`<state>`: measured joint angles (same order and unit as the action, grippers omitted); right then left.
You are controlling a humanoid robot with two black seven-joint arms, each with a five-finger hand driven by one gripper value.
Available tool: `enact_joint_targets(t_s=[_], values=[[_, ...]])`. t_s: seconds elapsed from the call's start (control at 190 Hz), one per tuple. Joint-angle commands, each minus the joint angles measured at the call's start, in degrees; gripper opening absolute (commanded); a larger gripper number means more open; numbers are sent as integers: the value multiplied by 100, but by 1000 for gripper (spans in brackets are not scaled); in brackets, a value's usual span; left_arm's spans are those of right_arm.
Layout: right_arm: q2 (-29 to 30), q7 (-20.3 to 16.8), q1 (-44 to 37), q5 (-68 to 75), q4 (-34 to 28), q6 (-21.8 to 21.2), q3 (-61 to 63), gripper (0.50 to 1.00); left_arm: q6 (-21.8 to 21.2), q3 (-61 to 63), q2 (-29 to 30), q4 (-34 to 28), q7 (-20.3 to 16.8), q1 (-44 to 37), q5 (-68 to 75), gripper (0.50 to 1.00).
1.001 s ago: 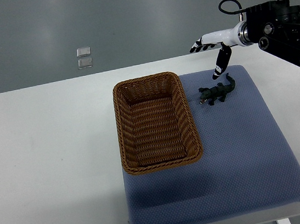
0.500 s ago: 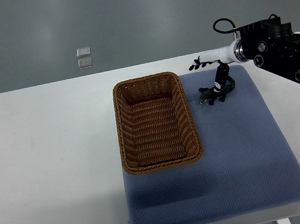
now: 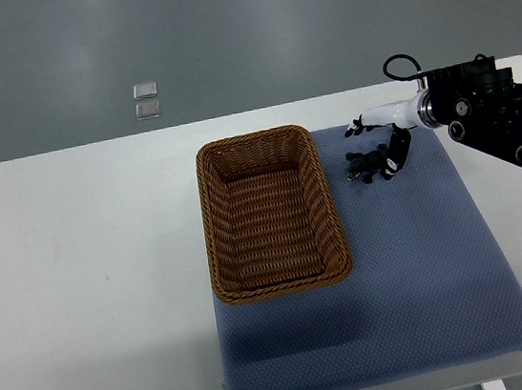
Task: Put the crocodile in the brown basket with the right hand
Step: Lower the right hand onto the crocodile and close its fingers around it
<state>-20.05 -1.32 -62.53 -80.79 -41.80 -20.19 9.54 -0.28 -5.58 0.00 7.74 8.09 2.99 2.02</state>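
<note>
STEP grasp | right hand [image 3: 384,131] over crocodile [image 3: 363,164], fingers [image 3: 359,127] spread, pinching nothing | NEXT you close, lift, carry left into brown basket [image 3: 254,139]

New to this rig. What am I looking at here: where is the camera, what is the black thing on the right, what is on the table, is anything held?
There is one camera, looking steeply down from the robot's own side. The black machinery at the right edge is the robot's right arm, ending in the right hand. The left arm is out of view. A white table carries a blue mat. On the mat stand an empty brown basket and, to its right, a small dark toy crocodile. The hand is down over the crocodile's tail end. Whether it grips the toy yet cannot be told.
</note>
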Motion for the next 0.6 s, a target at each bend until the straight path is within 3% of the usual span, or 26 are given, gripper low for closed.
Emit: enact_joint_targets(t_s=[0.0,0.442,0.595], values=[[1,0,21,-51,172,120,-22,934,-8,-13,0,0,-1,0,0,1000],[194,-17,39,-34,251,314,-215,909,1,-22,0,0,-1,0,0,1000],[203,-26,83,-34,260,323,-224,866,1,-22,0,0,-1,0,0,1000]])
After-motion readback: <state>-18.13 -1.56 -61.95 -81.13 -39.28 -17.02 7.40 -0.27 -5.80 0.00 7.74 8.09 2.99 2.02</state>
